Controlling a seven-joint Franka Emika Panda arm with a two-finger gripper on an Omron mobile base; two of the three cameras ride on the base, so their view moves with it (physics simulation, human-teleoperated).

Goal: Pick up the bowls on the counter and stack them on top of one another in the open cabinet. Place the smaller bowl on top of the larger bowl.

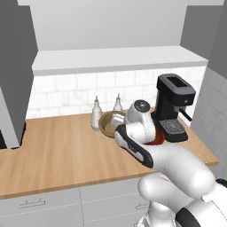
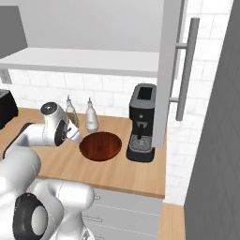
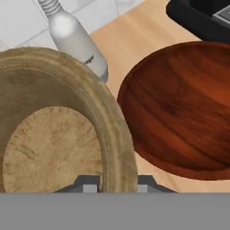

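The smaller bowl [image 3: 49, 148], tan with a darker rim, looms large at the left of the hand view. Its near wall stands between the two fingertips of my gripper [image 3: 117, 185], which is shut on that rim. From the left base view the same bowl [image 1: 105, 124] is held above the counter [image 1: 57, 155] near the bottles, half hidden by my gripper [image 1: 115, 123]. The larger bowl [image 2: 100, 145], glossy reddish-brown, lies just right of it, close beside its rim [image 3: 179, 108]. The open cabinet [image 1: 115, 60] is above, its white shelf bare.
Two white bottles [image 1: 96, 114] [image 1: 117, 104] stand against the tiled wall right behind the tan bowl. A black coffee machine [image 2: 142, 123] sits to the right of the red bowl. An open cabinet door with a long handle [image 2: 185, 70] hangs above it.
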